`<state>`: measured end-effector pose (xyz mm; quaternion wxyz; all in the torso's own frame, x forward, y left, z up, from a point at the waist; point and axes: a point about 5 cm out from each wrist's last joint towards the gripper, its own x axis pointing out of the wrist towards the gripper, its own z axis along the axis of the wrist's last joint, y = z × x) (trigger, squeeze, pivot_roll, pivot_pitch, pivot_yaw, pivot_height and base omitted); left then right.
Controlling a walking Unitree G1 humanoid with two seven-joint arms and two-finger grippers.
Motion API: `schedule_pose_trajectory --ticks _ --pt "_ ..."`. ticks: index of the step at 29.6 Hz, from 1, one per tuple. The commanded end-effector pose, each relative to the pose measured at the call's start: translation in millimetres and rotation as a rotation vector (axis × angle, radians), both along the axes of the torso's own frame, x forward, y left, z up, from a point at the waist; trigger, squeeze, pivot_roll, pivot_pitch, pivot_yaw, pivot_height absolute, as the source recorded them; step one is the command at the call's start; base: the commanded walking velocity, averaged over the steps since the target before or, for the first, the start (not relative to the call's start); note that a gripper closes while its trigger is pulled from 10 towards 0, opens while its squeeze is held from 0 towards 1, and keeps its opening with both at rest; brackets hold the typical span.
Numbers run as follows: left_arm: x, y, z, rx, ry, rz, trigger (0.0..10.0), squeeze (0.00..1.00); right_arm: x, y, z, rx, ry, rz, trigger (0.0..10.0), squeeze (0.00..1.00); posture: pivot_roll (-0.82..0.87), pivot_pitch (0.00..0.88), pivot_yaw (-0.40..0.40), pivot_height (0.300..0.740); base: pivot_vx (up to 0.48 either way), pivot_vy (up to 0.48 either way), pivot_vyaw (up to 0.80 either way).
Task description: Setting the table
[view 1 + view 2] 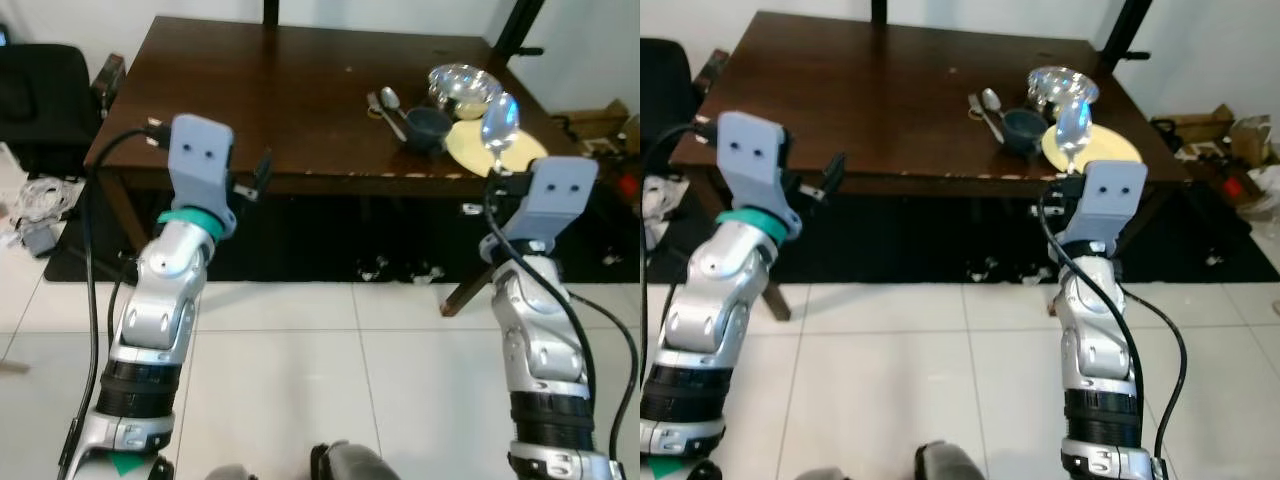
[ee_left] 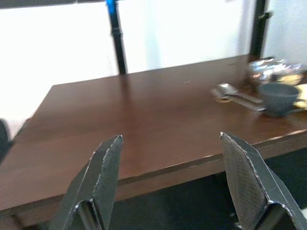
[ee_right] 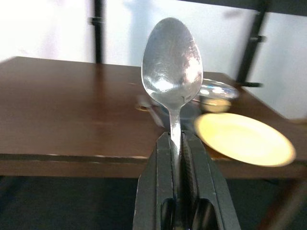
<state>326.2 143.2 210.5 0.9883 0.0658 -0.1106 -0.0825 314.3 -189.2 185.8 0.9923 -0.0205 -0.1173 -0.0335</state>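
We hold a spoon upright in our right gripper, jaws clamped on its handle, before the table, left gripper open and empty, while plate, cup and cutlery sit bunched far right, unlaid.

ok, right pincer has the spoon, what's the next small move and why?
Probably carry the spoon forward over the table and lower it beside the yellow plate. The right pincer holds it upright by the handle, short of the table edge. The left pincer is open.
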Motion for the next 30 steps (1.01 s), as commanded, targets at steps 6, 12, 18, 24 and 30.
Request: schedule_pose_trajectory --ticks 6,12,18,24,30 --pt "1.7 -4.1 -1.2 0.008 0.002 -0.006 10.0 0.00 0.5 -3.9 4.1 0.014 -0.022 -0.008 10.0 0.00 0.04 0.000 -0.001 0.740 0.445 0.000 0.00" --pt "2.0 -4.8 -0.5 0.011 -0.003 -0.010 10.0 0.00 0.9 -2.5 3.4 0.017 -0.020 -0.005 10.0 0.00 0.04 0.000 -0.001 0.740 0.446 0.000 0.00" --pt "1.7 -6.4 0.0 0.017 -0.013 -0.014 10.0 0.00 0.9 -2.1 2.0 0.018 -0.016 -0.006 10.0 0.00 0.04 0.001 0.001 0.740 0.446 0.000 0.00" --pt "2.1 -8.1 0.6 0.019 -0.013 -0.027 10.0 0.00 0.9 -2.3 1.1 0.019 -0.013 -0.012 10.0 0.00 0.04 0.003 0.004 0.740 0.445 0.000 0.00" --pt "2.4 -9.1 0.9 0.021 -0.013 -0.037 10.0 0.00 0.7 -2.3 -0.3 0.019 -0.008 -0.016 10.0 0.00 0.04 0.006 0.006 0.740 0.445 0.000 0.00"
